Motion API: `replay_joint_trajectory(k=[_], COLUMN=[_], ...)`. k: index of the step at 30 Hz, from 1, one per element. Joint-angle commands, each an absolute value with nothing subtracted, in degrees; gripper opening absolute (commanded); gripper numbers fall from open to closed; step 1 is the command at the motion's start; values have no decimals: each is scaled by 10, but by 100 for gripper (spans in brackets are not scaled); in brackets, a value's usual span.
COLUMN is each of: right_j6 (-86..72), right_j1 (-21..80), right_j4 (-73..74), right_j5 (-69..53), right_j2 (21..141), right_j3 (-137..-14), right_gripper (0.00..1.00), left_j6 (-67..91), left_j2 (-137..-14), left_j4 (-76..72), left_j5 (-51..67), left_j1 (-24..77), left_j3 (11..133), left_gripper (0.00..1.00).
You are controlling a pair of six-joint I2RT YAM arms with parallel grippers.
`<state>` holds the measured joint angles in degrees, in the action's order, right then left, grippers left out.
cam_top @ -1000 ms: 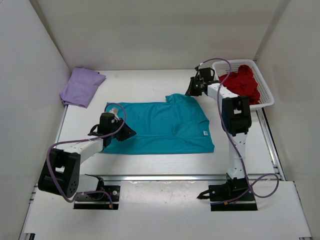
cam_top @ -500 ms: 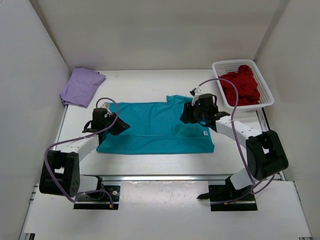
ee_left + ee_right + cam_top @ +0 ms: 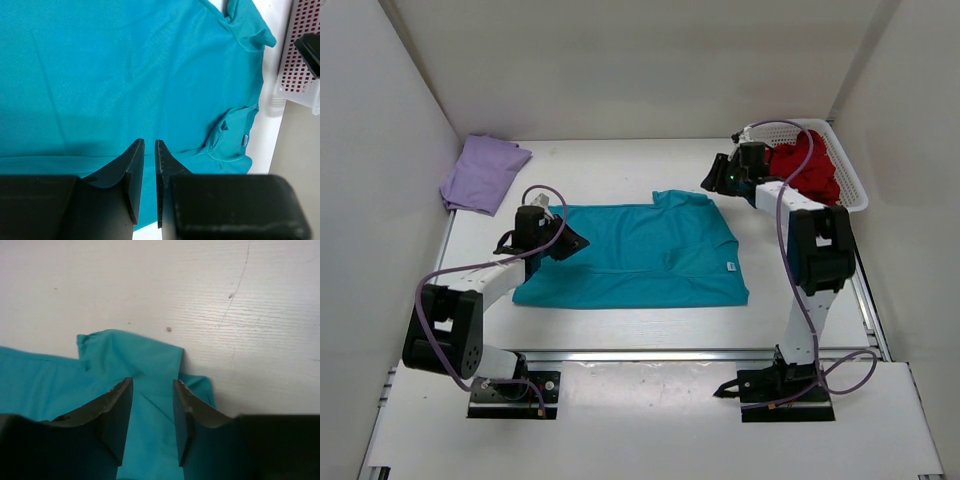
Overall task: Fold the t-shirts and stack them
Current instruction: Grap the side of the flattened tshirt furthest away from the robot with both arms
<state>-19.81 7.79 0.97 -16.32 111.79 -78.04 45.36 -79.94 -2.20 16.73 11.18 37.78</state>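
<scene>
A teal t-shirt (image 3: pixel 640 255) lies spread flat mid-table. My left gripper (image 3: pixel 572 243) hovers at its left edge; in the left wrist view the left gripper (image 3: pixel 149 142) has its jaws a narrow gap apart, nothing between them, above the teal t-shirt (image 3: pixel 125 75). My right gripper (image 3: pixel 713 180) is at the shirt's back right corner. In the right wrist view the right gripper (image 3: pixel 152 382) stands open over a rumpled teal sleeve (image 3: pixel 145 360), holding nothing. A folded lavender t-shirt (image 3: pixel 483 172) lies at the back left. A dark red t-shirt (image 3: pixel 810 168) is bunched in the basket.
The white mesh basket (image 3: pixel 857 195) stands at the back right against the wall, close behind my right gripper; the basket (image 3: pixel 300 55) also shows in the left wrist view. White walls close in the table on the left, back and right.
The right arm swung forward over the teal shirt, then back to its back right corner, and its jaws went from shut to open. The left gripper shifted slightly along the shirt's left edge.
</scene>
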Motion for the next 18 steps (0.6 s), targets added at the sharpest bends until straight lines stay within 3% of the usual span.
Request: replay_joint_trajectory(k=[1,6,14,18], right_j6=[-205,-202,-202,-204], right_j1=[83,106,124,121], right_j4=[46,150,207,160], right_j5=[-153,-111,-104,-128], right_j2=[1170,1265,1322,1307], right_j3=[-855,-977,-1043,-1023], right_gripper=[38,41,41,25], left_j6=[456,453,454,461], left_j2=[-803,-805,-822,-830], left_j4=[-40,-40,-54,-60], left_j5=[170,172,173,166], left_j1=[105,99,94,106], left_j3=[383,388,403,400], left_gripper=[26,26,26,26])
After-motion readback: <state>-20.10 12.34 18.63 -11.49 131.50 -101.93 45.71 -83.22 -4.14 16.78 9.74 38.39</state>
